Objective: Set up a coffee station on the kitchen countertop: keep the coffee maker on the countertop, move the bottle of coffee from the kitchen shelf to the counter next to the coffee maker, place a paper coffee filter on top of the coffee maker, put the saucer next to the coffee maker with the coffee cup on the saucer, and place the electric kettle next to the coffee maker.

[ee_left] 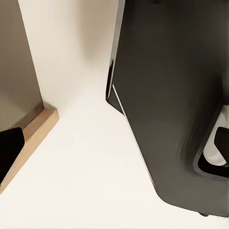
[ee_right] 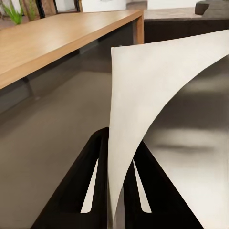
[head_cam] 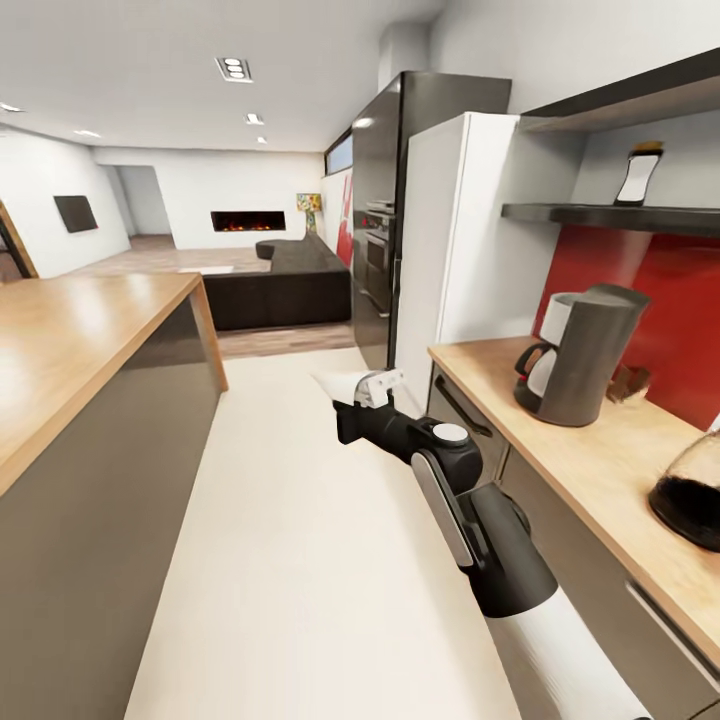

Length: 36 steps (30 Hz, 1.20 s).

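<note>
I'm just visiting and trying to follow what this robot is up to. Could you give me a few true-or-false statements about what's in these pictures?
1. The right claw grips a white paper filter. True.
2. The coffee maker stands on the floor. False: it stands on the wooden countertop.
3. A bottle stands on the wall shelf. True.
4. The filter already lies on the coffee maker. False: it is in the claw, over the floor.

A white paper coffee filter (ee_right: 143,109) sits between the black fingers (ee_right: 81,191) of the right pincer (ee_right: 117,157). The light wooden bench (head_cam: 590,460) carries a dark grey coffee maker (head_cam: 580,355) before a red backsplash (head_cam: 640,300).
</note>
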{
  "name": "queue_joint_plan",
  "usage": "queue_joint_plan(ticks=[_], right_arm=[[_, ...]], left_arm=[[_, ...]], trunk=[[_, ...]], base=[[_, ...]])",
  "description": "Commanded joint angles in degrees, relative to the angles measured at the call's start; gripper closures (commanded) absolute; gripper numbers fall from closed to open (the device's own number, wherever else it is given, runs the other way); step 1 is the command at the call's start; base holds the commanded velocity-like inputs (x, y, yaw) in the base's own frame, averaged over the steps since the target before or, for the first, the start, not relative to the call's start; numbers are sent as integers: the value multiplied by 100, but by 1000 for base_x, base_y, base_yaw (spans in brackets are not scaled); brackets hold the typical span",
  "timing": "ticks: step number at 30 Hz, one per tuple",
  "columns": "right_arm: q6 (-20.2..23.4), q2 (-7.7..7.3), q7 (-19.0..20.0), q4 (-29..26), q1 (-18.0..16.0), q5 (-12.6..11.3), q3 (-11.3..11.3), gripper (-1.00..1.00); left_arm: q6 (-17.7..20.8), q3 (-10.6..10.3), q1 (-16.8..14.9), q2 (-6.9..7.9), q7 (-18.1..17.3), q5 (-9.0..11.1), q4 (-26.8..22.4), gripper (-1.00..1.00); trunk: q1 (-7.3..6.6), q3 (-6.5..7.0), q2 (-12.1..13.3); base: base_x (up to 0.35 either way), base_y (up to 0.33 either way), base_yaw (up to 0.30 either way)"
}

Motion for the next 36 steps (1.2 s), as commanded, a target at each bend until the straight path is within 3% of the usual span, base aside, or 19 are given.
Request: queue_joint_plan(ticks=[1, 36], right_arm=[[35, 2, -8, -3, -6, -62, -4, 100], [42, 2, -9, 6, -6, -62, -4, 100]], left_arm=[[-6, 0, 3, -1, 5, 29, -12, -100], [-8, 8, 3, 6, 4, 38, -12, -100]], trunk=[[7, -2, -10], [7, 304, -10]], base=[[331, 0, 75], [331, 12, 72]])
